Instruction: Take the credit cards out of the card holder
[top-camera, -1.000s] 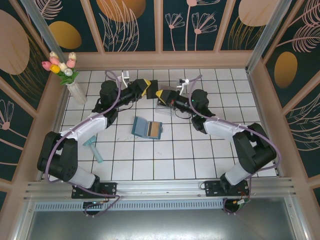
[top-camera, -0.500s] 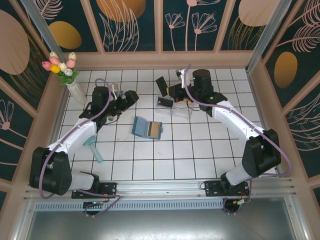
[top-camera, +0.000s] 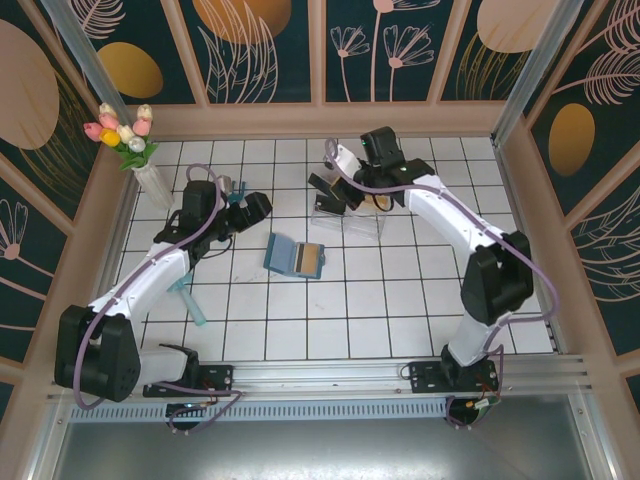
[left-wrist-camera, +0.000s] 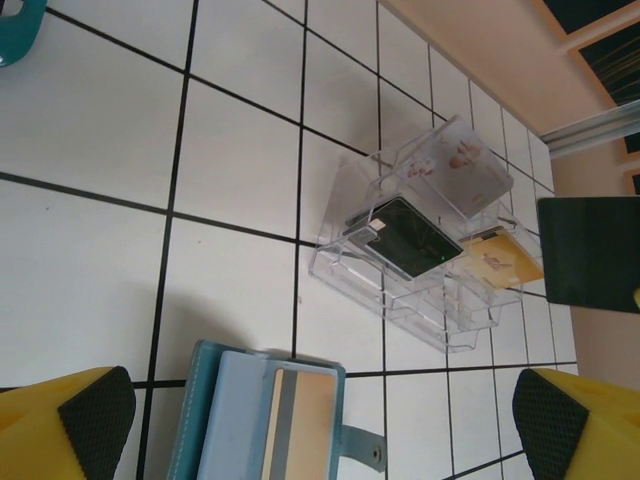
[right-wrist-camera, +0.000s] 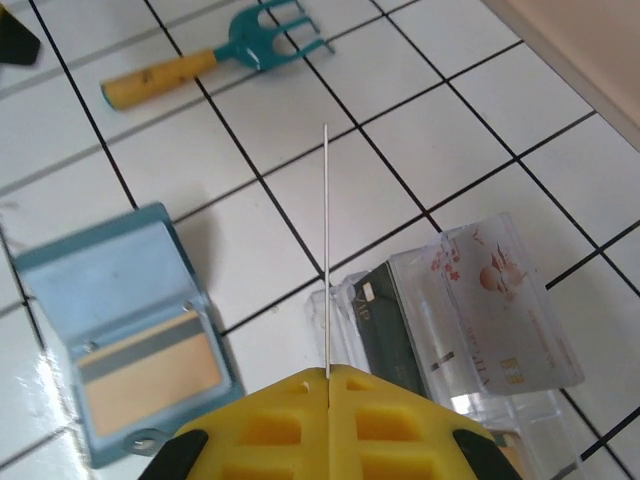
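Left gripper (top-camera: 248, 205): jaws spread wide, holding nothing, positioned near the card holder (top-camera: 295, 258). The card holder lies open on the tiled table (top-camera: 400, 300) with a yellowish credit card (left-wrist-camera: 300, 420) in its pocket. Right gripper (right-wrist-camera: 327, 385): clamped on a dark card (left-wrist-camera: 590, 255) (seen edge-on in its wrist view) above the clear box (top-camera: 350, 218).

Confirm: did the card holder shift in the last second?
No. The card holder lies in the same spot, with the same gap to the clear box.
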